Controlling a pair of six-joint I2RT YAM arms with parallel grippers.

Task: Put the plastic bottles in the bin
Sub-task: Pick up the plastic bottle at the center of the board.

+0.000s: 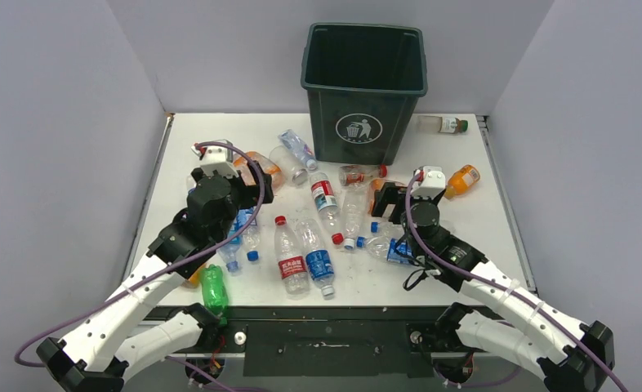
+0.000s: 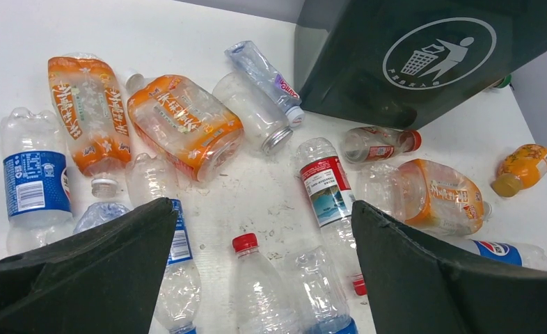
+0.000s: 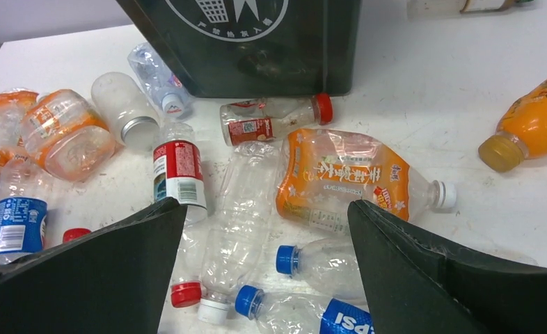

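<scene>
Plastic bottles [image 1: 291,261] lie scattered on table [image 1: 501,220] in front of bin [image 1: 365,90]. Left claw [image 2: 264,209] released, empty; right claw [image 3: 267,205] likewise, both over bottles.

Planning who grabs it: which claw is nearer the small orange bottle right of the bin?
Right. The right claw hangs just left of the orange bottle; the left claw is far off, left of the bin.
</scene>
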